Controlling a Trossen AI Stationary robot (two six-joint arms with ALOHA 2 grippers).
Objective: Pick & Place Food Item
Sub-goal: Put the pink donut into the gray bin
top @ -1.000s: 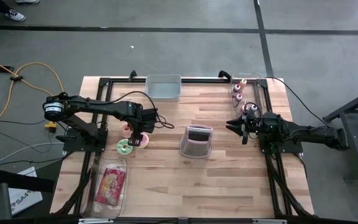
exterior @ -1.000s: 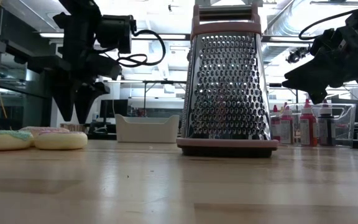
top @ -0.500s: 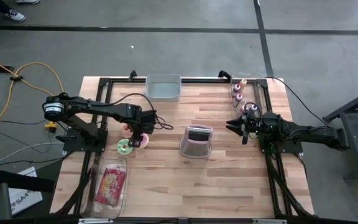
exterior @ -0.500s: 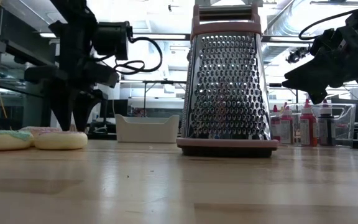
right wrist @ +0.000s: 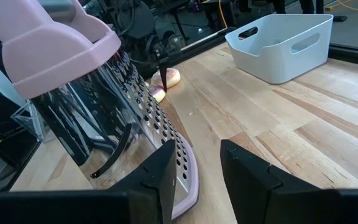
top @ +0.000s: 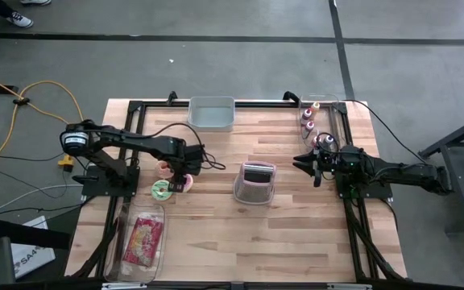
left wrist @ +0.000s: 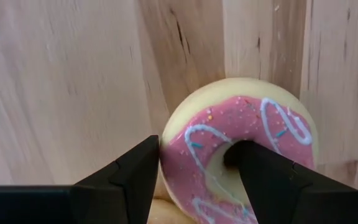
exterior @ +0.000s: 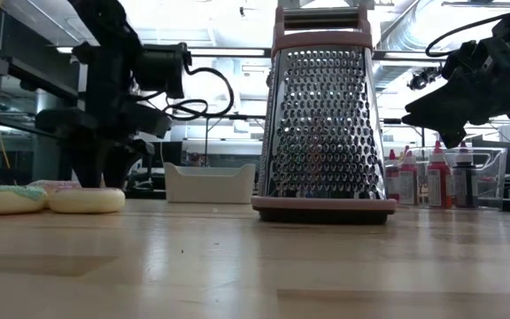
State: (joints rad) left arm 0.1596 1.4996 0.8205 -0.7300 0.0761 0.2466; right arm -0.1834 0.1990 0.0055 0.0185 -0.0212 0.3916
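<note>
A pink-frosted donut lies flat on the wooden table, beside a green-frosted donut and another pink one. My left gripper points straight down over it, open. One finger stands in the donut's hole and the other just outside its rim. In the low view the gripper reaches down behind the donut. My right gripper waits level at the table's right side, its fingers a little apart with nothing between them. My left gripper straddles one side of the donut's ring from above, one finger in the hole and one outside the rim. Whether either finger touches the donut I cannot tell. The donut lies flat on the table.
A tall metal grater with pink trim stands mid-table. A white bin sits at the far edge, and several bottles stand at the far right. A clear tray with a packet lies at the near left.
My left gripper has come straight down onto the donut, its fingers staying apart. In the low view the fingertips have sunk from above the donut to behind it. The donut has kept its place.
</note>
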